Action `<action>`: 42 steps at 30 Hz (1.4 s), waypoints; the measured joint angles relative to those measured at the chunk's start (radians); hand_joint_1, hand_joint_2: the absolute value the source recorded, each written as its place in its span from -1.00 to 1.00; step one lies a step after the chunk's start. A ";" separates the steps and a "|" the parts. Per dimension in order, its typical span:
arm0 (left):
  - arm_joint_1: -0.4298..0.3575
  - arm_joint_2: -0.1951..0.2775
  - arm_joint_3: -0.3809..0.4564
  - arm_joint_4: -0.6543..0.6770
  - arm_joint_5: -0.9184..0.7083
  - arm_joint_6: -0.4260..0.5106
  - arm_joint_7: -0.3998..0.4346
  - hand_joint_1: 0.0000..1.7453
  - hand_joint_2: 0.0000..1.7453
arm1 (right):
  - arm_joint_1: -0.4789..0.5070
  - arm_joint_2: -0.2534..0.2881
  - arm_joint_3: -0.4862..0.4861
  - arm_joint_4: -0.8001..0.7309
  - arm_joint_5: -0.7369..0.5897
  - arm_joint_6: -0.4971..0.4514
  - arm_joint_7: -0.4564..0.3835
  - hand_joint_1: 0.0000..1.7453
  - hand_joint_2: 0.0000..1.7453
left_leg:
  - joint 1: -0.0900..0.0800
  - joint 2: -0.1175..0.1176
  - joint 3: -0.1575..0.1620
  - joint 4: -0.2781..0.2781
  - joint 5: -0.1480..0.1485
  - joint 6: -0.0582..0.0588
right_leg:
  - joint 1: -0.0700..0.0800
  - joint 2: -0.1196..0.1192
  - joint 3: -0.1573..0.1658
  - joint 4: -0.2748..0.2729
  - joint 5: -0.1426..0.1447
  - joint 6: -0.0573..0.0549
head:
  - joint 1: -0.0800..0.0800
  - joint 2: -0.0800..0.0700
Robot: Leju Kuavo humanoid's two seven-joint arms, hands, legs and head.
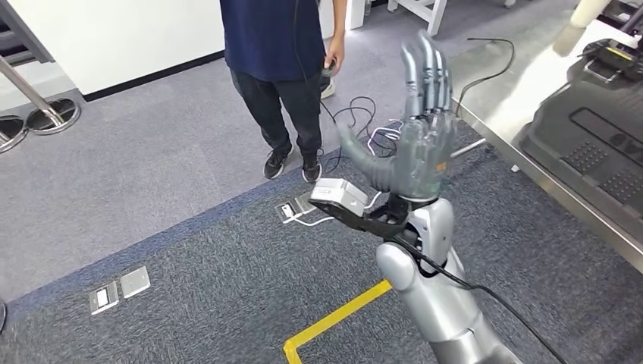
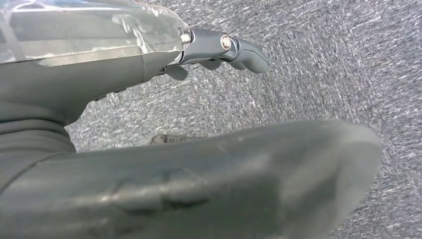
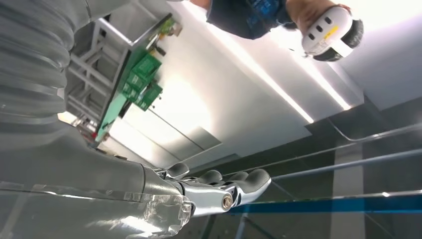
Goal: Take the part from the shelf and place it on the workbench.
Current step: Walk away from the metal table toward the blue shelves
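Note:
My right hand is raised in front of me, palm turned forward, fingers straight and spread, and it holds nothing. The right wrist view shows the same fingers stretched out and bare. My left hand hangs over grey carpet with its thick thumb and dark fingers apart, nothing in it. At the right stands the metal workbench, and large black moulded parts lie on it. A rack with green bins appears in the right wrist view.
A person stands ahead on the carpet, holding a white controller. Cables lie on the floor by their feet. Floor sockets and a yellow tape line mark the carpet. Barrier posts stand far left.

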 joint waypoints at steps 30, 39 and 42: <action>0.000 -0.002 0.000 0.000 0.007 -0.001 0.000 -1.00 -1.00 | 0.001 -0.014 0.013 -0.002 0.000 0.000 0.010 -1.00 1.00 | -0.008 -0.007 0.009 -0.029 0.019 0.007 | 0.000 0.004 -0.003 -0.002 0.005 -0.001 | -0.003 0.000; 0.000 -0.003 0.000 0.000 0.011 0.000 -0.001 -1.00 -1.00 | -0.005 -0.017 0.029 -0.002 0.002 0.000 0.018 -1.00 1.00 | -0.003 0.055 0.025 -0.062 0.057 0.006 | 0.008 -0.045 0.013 0.000 -0.011 0.004 | -0.010 0.000; 0.001 -0.003 0.000 0.000 0.011 0.000 -0.001 -1.00 -1.00 | -0.007 -0.018 0.033 -0.002 0.002 0.000 0.019 -1.00 1.00 | -0.011 0.056 0.035 -0.097 0.060 0.022 | 0.010 -0.054 0.015 -0.004 -0.013 0.018 | -0.011 0.000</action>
